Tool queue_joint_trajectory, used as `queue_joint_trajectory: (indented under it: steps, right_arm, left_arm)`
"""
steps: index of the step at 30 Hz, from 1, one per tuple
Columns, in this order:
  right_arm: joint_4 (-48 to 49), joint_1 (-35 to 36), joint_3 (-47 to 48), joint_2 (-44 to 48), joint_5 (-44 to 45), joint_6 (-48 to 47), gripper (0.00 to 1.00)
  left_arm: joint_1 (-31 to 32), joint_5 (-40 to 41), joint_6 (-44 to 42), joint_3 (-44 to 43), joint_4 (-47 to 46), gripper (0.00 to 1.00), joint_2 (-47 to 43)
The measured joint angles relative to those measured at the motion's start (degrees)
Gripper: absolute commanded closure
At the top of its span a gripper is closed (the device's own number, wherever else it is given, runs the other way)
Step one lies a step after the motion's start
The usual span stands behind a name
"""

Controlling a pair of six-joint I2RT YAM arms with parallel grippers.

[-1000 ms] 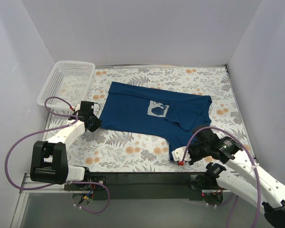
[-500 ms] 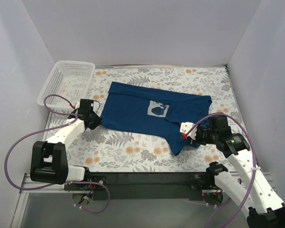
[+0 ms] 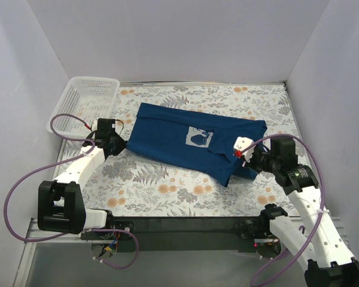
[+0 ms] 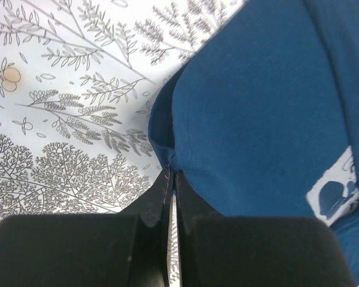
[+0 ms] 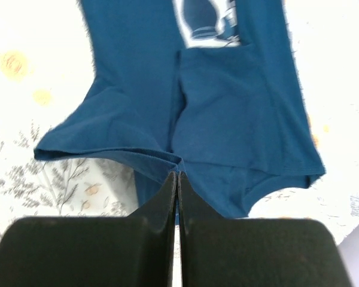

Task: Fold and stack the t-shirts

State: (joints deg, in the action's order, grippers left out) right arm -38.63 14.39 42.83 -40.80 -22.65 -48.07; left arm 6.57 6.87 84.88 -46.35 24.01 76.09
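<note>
The right gripper (image 5: pixel 177 174), jaws clenched on the t-shirt (image 3: pixel 173 140) hem, swung it up and inward within 1 second; the left gripper (image 4: pixel 170 173) pinched the opposite edge. T-shirt lay spread on the table (image 3: pixel 167 191), fold underway.

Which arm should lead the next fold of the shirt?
Right, likely: the right gripper pinches the t-shirt's bunched near hem, ready to carry over; the left gripper only pinches a flat side edge.
</note>
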Motion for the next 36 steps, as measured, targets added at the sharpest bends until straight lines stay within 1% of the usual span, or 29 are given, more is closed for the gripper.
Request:
queue_joint_trajectory:
  steps: [5, 10, 18, 23, 27, 33, 36]
  right_arm:
    - [2.21, -1.14, 4.79, -2.64, 0.0, 2.01, 0.99]
    - [4.02, -2.82, 6.58, -4.13, 0.04, 2.95, 0.99]
    - [4.81, -7.87, 7.56, -6.95, -0.02, 3.37, 0.99]
    - [6.1, -11.67, 9.79, -9.62, -1.31, 3.58, 0.99]
    - [6.91, -13.29, 10.88, -12.7, -3.08, 3.85, 0.99]
    - [7.45, -13.7, 13.38, -18.86, -4.92, 4.76, 0.99]
    - [8.52, -15.45, 14.73, -20.96, -5.64, 5.88, 0.99]
  left_arm:
    - [-0.55, 0.13, 0.74, -2.08, -0.04, 1.0, -0.52]
    - [-1.31, 0.22, 1.27, -3.87, -0.04, 1.0, 0.2]
    - [-2.25, 0.2, 1.11, -8.22, -0.07, 1.0, 6.86]
    - [-2.38, 0.15, 0.5, -10.51, -0.07, 1.0, 8.94]
    - [-2.38, -0.09, -0.44, -13.31, -0.11, 1.0, 11.82]
    - [-2.38, -0.7, -2.03, -17.86, -0.17, 1.0, 18.53]
    - [-2.4, -1.2, -3.1, -20.04, 0.02, 1.0, 21.53]
